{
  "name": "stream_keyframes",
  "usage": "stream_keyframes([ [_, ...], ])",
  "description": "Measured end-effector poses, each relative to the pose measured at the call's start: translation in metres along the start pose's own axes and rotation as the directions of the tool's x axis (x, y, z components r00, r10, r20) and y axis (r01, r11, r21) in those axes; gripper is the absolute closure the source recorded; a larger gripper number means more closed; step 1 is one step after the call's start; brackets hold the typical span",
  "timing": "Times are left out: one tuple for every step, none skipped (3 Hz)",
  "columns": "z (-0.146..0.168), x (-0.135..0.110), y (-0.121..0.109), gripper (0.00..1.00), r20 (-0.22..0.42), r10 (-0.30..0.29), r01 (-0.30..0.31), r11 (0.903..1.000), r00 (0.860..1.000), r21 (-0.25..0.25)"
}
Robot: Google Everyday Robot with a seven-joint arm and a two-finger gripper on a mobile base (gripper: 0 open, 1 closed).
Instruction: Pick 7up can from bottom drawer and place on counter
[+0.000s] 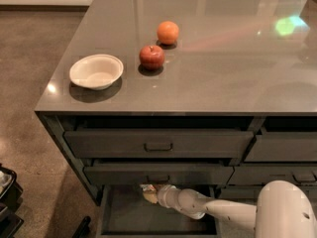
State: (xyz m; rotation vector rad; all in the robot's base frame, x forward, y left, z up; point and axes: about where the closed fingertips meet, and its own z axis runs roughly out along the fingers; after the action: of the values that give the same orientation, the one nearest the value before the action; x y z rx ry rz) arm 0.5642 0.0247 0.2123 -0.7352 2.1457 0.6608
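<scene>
The bottom drawer stands pulled open below two handled drawers. My gripper reaches into its back part, just under the middle drawer's front. A small whitish thing with a touch of green and orange, the 7up can, sits right at the gripper's tip, partly hidden by the drawer above. I cannot tell whether the gripper holds it. The white arm comes in from the lower right. The glossy dark grey counter lies above.
On the counter stand a white bowl, a red apple and an orange. The middle drawer overhangs the gripper. A dark object stands on the floor at the lower left.
</scene>
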Motion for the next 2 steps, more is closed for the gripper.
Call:
stream_keyframes([
  [0.012, 0.003, -0.003, 1.00, 0.007, 0.016, -0.016, 0.9998, 1.000, -0.011],
  [0.020, 0.030, -0.006, 1.00, -0.014, 0.101, -0.101, 0.9949, 0.995, 0.007],
])
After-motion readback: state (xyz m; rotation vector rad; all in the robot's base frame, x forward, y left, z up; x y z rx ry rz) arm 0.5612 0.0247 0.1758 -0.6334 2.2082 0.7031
